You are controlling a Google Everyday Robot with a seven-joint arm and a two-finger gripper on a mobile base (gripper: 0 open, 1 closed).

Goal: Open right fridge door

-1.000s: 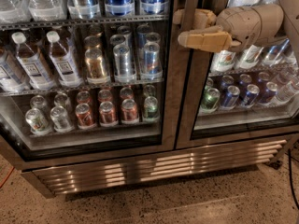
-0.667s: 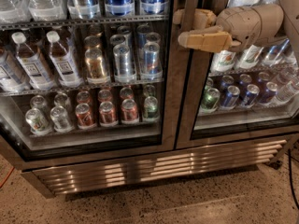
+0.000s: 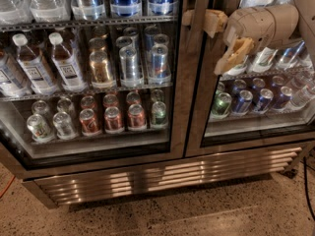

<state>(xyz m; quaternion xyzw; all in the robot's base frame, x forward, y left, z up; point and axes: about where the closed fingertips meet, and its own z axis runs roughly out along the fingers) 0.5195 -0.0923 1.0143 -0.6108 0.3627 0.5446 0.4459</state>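
The right fridge door [image 3: 196, 113] is a tall glass door in a brushed-steel frame, at the right of the camera view. Green and blue cans [image 3: 242, 102] and white-labelled bottles [image 3: 264, 58] show through its glass. It looks flush with the left door. My gripper [image 3: 205, 42] is at the top right, in front of the door's left frame edge. It is open. The upper finger [image 3: 203, 19] lies across the steel frame. The lower finger [image 3: 231, 55] angles down over the glass.
The left glass door [image 3: 98, 82] shows brown-drink bottles, silver cans and red cans on shelves. A steel vent grille [image 3: 162, 173] runs along the fridge base above speckled floor [image 3: 197, 215]. An orange cable [image 3: 4, 187] lies at the far left, a black cable [image 3: 307, 181] at the far right.
The gripper's fingers have spread apart and turned. The lower finger now angles down over the glass, and the wrist has hardly moved. The door looks the same.
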